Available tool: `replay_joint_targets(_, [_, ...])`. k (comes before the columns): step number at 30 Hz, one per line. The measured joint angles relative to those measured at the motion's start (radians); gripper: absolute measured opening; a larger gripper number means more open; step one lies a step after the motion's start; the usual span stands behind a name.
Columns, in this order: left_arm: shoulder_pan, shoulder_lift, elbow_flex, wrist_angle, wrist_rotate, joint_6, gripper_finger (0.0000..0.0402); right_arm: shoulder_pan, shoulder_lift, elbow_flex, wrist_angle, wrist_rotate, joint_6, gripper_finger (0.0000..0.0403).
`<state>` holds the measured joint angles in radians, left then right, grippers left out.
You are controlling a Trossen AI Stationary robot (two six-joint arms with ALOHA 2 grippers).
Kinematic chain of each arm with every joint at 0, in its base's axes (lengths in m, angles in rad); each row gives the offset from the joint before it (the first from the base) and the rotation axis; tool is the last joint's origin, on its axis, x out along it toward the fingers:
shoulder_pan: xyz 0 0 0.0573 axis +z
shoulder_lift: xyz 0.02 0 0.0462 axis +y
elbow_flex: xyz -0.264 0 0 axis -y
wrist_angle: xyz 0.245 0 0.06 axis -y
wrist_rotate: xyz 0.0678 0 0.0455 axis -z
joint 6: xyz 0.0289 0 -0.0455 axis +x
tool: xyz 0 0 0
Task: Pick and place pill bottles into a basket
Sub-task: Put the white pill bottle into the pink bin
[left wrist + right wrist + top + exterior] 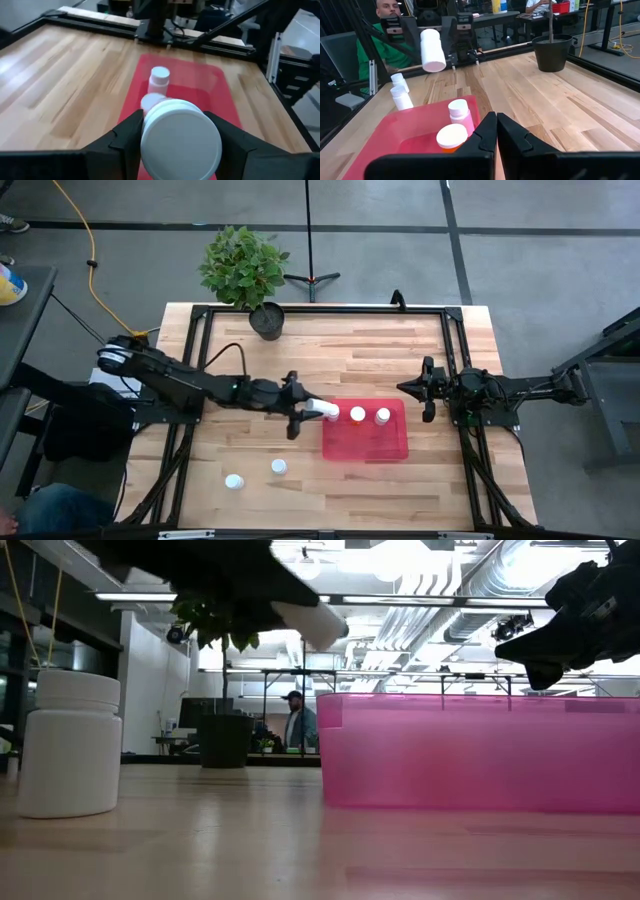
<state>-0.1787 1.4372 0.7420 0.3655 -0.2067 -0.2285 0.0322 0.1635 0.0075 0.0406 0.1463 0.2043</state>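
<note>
Gripping a pill bottle [320, 409] on its side, the left hand [303, 411] hovers at the far-left edge of the red basket [366, 444], where two bottles [357, 415] already stand. Two more bottles [279, 467] stand on the tabletop [360, 350]. The right hand [428, 390] waits beside the basket, fingers together.

The light wooden table [380, 350] carries the red basket [366, 442] just beyond the left gripper [300, 412], under its tip. Two pill bottles [256, 474] stand on the bare wood behind and to one side of that gripper, and a potted plant [266, 320] sits near the far edge.
</note>
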Motion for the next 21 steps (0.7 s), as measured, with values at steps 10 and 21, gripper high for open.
replay_joint_targets(10, [0.062, 0.163, 0.216, -0.067, 0.181, 0.13, 0.0215, 0.0, 0.0, 0.0, 0.0, 0.0, -0.003, 0.0004])
replay_joint_targets(21, [0.068, 0.264, 0.364, -0.151, 0.258, 0.181, 0.0215, 0.0, 0.001, 0.0, 0.0, -0.001, -0.003, 0.0003])
